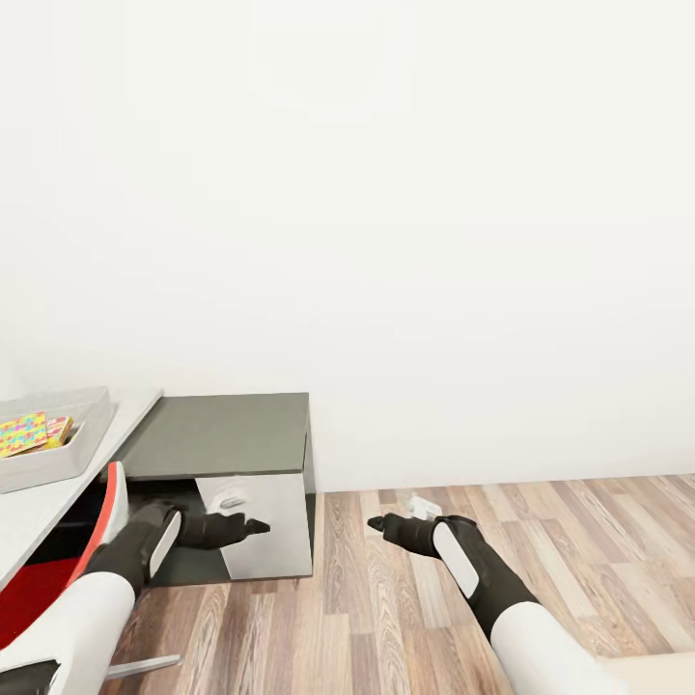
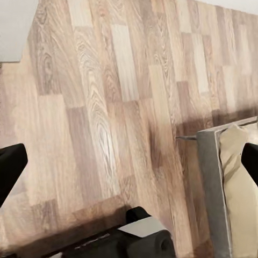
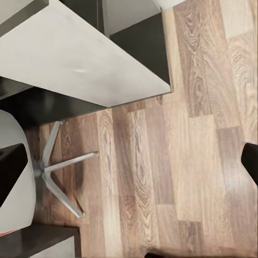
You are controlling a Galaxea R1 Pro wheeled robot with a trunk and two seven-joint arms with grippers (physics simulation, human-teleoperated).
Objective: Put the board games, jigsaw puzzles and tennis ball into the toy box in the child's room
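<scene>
Both the left end effector and the right end effector hang released and empty over the wood floor. The toy box sits on the tabletop, far left, holding two jigsaw puzzles. Judged step: transit; turn toward remaining toys, clearing the dark cabinet and red chair

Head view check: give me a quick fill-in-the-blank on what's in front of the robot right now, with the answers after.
1. The toy box sits on the pale ____.
2. Inside the toy box lie multicolour mosaic jigsaw ____.
3. Beside the table stands a lower dark grey unit with a ____ front panel.
4. The left gripper and right gripper hang above the wood-plank ____.

Missing words: table; puzzles; white; floor
</scene>
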